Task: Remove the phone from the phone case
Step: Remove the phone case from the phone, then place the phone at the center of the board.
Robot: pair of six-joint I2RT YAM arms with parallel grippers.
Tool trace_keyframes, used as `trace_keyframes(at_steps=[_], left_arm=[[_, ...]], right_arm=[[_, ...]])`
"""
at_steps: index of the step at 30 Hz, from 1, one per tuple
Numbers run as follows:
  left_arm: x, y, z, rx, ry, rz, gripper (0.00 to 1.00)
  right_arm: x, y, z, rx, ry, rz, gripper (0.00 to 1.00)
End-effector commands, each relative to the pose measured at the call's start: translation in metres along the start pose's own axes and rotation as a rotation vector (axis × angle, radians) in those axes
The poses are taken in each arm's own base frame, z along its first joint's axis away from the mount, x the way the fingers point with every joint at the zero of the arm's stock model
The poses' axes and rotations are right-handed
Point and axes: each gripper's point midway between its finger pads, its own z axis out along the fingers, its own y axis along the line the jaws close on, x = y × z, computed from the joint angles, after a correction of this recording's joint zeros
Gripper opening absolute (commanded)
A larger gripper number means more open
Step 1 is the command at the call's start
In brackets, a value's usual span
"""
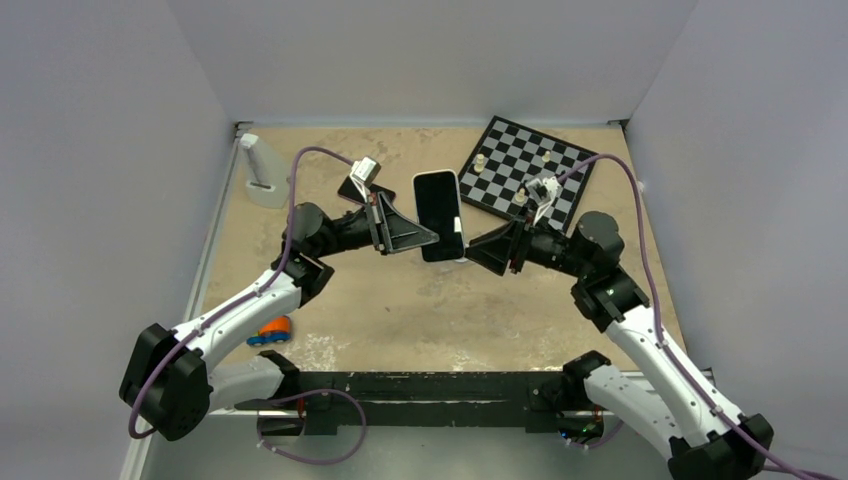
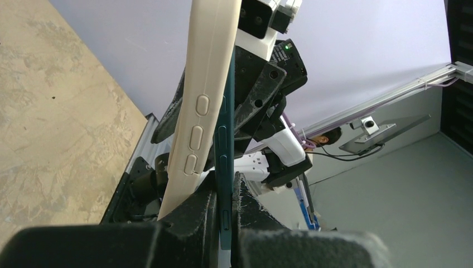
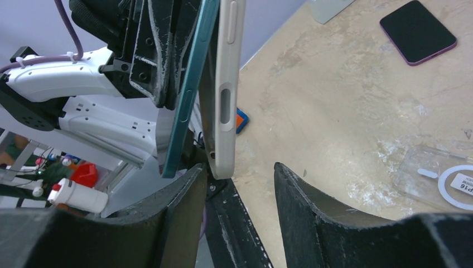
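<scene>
The phone (image 1: 440, 212) hangs roughly flat in the air over the middle of the table, screen towards the top camera. My left gripper (image 2: 226, 181) is shut on its teal edge (image 2: 225, 145). The whitish phone case (image 2: 198, 111) has peeled away from that edge and leans off outside the left finger. In the right wrist view the phone (image 3: 189, 100) and the phone case (image 3: 226, 84) stand apart in a narrow wedge. My right gripper (image 3: 239, 166) is open, and the case's lower corner sits just above its left fingertip, unclamped.
A chessboard (image 1: 525, 165) with a few pieces lies at the back right. A second dark phone with a purple rim (image 3: 418, 30) and a clear shell with a white ring (image 3: 440, 178) lie on the table. A white stand (image 1: 262, 170) is back left, an orange toy (image 1: 270, 332) near left.
</scene>
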Motion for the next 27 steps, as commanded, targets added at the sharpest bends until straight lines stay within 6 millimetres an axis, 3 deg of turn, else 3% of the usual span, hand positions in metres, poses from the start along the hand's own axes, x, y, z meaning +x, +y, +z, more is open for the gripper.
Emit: trace_keyframes(at_steps=[1, 6, 9, 15, 17, 18, 19, 21, 23, 25, 27], left_arm=[[-0.006, -0.035, 0.0, 0.114, 0.006, 0.086, 0.0], [0.0, -0.033, -0.001, 0.126, 0.028, 0.065, 0.0], [0.004, -0.033, -0.003, 0.132, 0.043, 0.062, 0.0], [0.01, -0.031, -0.004, 0.129, 0.076, 0.064, 0.0], [0.013, -0.028, -0.005, 0.124, 0.088, 0.063, 0.0], [0.013, -0.026, -0.005, 0.119, 0.084, 0.061, 0.0], [0.012, -0.025, -0.006, 0.115, 0.068, 0.06, 0.0], [0.01, -0.016, -0.01, 0.077, 0.016, 0.06, 0.0], [0.0, 0.002, -0.014, -0.008, -0.085, 0.09, 0.0], [-0.007, 0.028, -0.029, -0.142, -0.203, 0.11, 0.0], [-0.028, 0.051, -0.046, -0.293, -0.357, 0.149, 0.0]], right_arm=[[-0.012, 0.011, 0.007, -0.074, -0.017, -0.033, 0.52], [-0.021, 0.013, 0.019, -0.113, -0.004, -0.045, 0.5], [-0.03, 0.013, 0.031, -0.144, 0.01, -0.047, 0.44], [-0.047, 0.006, 0.051, -0.159, 0.009, -0.053, 0.23], [-0.053, 0.001, 0.058, -0.15, 0.003, -0.051, 0.04], [-0.056, -0.004, 0.061, -0.127, -0.005, -0.043, 0.0], [-0.062, -0.014, 0.064, -0.063, -0.028, -0.023, 0.0], [-0.072, -0.075, 0.06, 0.286, -0.14, 0.12, 0.0], [-0.065, -0.124, 0.041, 0.557, -0.209, 0.269, 0.0], [-0.053, -0.15, 0.028, 0.685, -0.264, 0.354, 0.0], [-0.035, -0.17, 0.015, 0.771, -0.309, 0.421, 0.0]])
